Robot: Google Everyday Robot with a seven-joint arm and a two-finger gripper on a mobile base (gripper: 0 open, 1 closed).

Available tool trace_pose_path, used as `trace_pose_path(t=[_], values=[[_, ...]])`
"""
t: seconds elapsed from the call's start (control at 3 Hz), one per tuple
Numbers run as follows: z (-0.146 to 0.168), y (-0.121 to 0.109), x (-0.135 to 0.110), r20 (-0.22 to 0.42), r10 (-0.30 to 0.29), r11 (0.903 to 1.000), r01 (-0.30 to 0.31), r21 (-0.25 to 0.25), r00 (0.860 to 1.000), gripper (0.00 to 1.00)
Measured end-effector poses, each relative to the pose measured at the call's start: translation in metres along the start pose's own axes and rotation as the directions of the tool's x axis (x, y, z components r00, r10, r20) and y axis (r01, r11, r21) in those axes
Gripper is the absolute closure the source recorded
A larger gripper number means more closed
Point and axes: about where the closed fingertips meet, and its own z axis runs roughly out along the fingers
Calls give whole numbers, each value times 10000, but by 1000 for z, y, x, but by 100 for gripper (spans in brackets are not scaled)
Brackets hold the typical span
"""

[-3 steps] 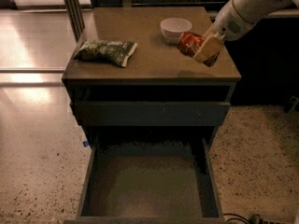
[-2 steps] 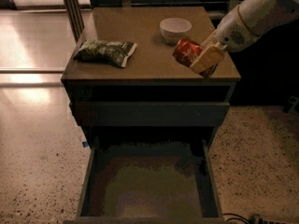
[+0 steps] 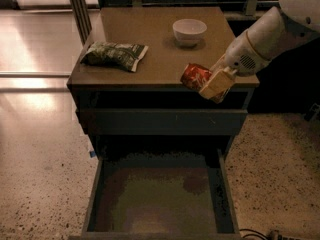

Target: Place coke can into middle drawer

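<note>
The coke can (image 3: 194, 76), red with white lettering, is held tilted in my gripper (image 3: 212, 85), whose fingers are shut on it. It hangs over the front right edge of the cabinet top (image 3: 150, 39), above the open middle drawer (image 3: 160, 196). The drawer is pulled far out below, with thin dark side walls and a dull greenish-grey floor. My white arm (image 3: 265, 36) comes in from the upper right.
A green crinkled chip bag (image 3: 114, 55) lies on the left of the cabinet top. A white bowl (image 3: 189, 31) stands at the back right. A closed dark drawer front (image 3: 160, 120) sits above the open drawer. Speckled floor lies on both sides.
My gripper has carried the coke can forward, from the cabinet top near the bowl to its front edge, above the open drawer.
</note>
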Motion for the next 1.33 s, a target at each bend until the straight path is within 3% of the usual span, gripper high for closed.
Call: trace_pose_path(t=[0.33,0.67,1.0,1.33], values=[[-5,30,5,512,500,9985,-510,200,9974,100],[12,64,35,744,974,9938,-1010,458,9925,100],[57,86,61,366,1280,9872,-1309,908,9911,100],[122,116,108,-413,1844,9811,-1814,673,9820,100]])
